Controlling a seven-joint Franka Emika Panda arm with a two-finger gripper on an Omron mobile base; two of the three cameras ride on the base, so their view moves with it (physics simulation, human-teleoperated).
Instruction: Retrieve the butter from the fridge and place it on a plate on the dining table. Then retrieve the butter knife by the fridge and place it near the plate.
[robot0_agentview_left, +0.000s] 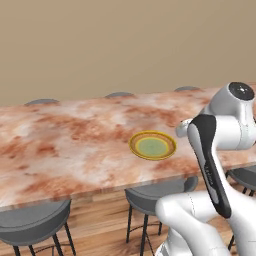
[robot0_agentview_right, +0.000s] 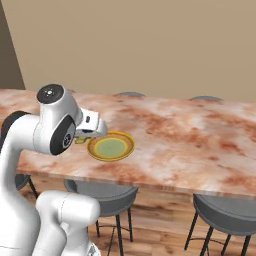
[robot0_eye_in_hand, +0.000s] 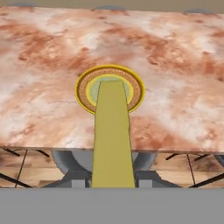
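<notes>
Your gripper (robot0_eye_in_hand: 113, 183) pinches the butter (robot0_eye_in_hand: 113, 135) between narrowly set jaws, the stick pointing out toward the plate (robot0_agentview_left: 153, 145). It hangs over the dining table (robot0_agentview_left: 60, 145), just short of the plate. Carry it further in, lower over the green centre, then release gently.
</notes>
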